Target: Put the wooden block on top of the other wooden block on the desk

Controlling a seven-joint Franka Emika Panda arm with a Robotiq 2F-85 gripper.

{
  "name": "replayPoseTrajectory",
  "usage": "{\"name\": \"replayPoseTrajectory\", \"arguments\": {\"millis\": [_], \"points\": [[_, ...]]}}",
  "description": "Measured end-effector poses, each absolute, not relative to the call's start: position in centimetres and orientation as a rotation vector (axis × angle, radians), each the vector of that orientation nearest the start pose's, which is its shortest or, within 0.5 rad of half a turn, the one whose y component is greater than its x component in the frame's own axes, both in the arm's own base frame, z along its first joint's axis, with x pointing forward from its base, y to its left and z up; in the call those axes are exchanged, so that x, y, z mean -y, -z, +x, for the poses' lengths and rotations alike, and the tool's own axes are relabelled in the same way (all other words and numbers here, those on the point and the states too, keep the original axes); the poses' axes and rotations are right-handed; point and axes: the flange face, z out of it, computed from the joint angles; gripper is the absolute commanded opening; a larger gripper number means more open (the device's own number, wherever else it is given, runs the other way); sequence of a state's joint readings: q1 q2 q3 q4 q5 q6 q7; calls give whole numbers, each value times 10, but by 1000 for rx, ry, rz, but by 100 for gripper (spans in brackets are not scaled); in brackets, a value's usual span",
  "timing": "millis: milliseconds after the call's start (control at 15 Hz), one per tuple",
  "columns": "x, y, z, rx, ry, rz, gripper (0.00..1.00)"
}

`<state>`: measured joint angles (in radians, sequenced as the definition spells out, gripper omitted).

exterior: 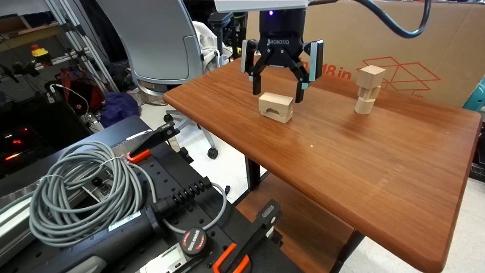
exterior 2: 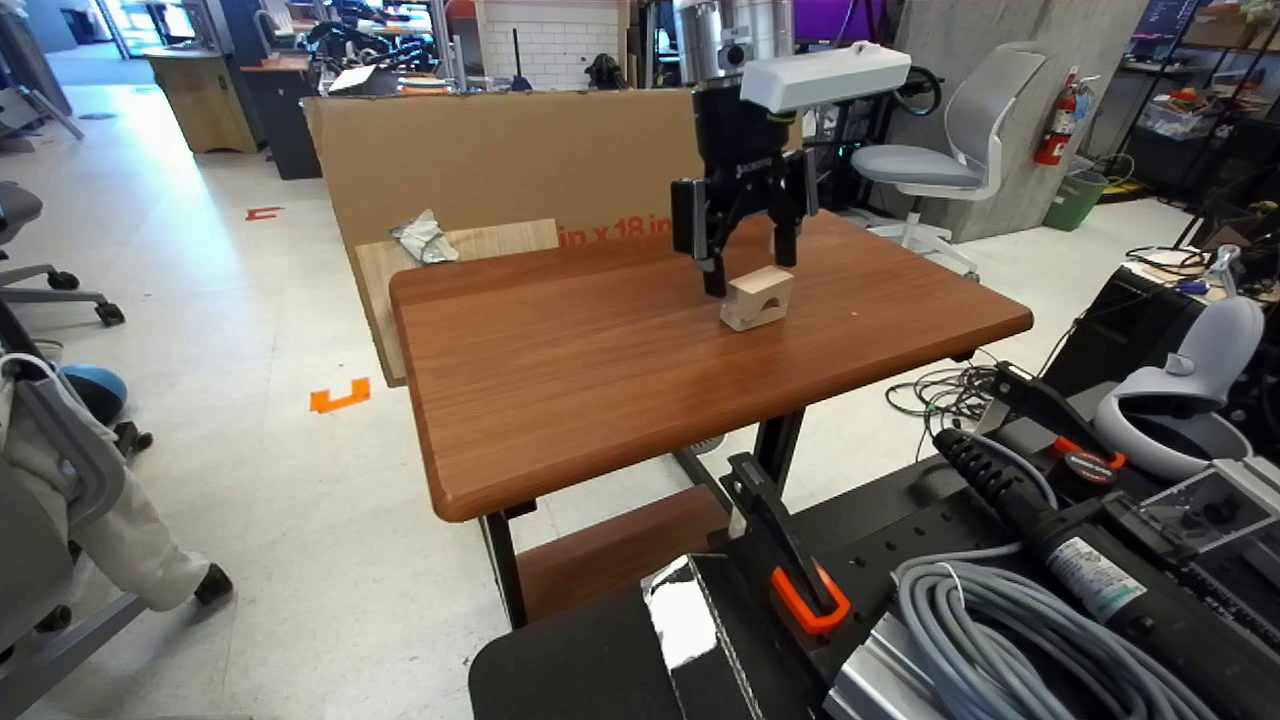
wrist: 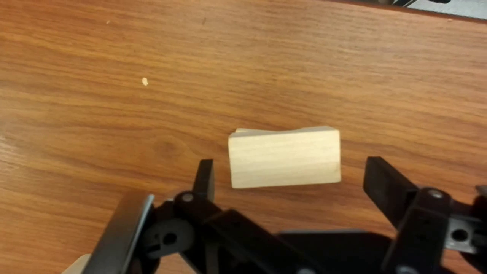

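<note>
The notched wooden block (exterior: 276, 101) rests on top of the other wooden block (exterior: 277, 116), a flat bar lying on the reddish-brown desk (exterior: 360, 159). The notched block (exterior 2: 765, 285) and the bar (exterior 2: 752, 320) also show stacked in an exterior view. In the wrist view the notched block's plain top (wrist: 285, 158) hides nearly all of the bar, and its notch faces down. My gripper (exterior: 278, 96) is open and empty above the stack. In the wrist view its fingers (wrist: 289, 171) stand apart at both ends of the block, not touching it.
A tall upright stack of wooden pieces (exterior: 366, 91) stands farther along the desk. A large cardboard sheet (exterior 2: 520, 160) stands behind the desk. A black cart with coiled grey cable (exterior: 87, 193) and clamps stands before it. The desk's edge (wrist: 411, 10) shows in the wrist view.
</note>
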<state>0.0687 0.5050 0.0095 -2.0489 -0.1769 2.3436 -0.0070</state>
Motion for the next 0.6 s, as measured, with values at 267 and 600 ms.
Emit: {"name": "replayPoseTrajectory", "arguments": {"millis": [267,600], "points": [[-56,-214,576,153,-221,-3120,100],[-69,-308,573,-43,-45,-3048,100]]}}
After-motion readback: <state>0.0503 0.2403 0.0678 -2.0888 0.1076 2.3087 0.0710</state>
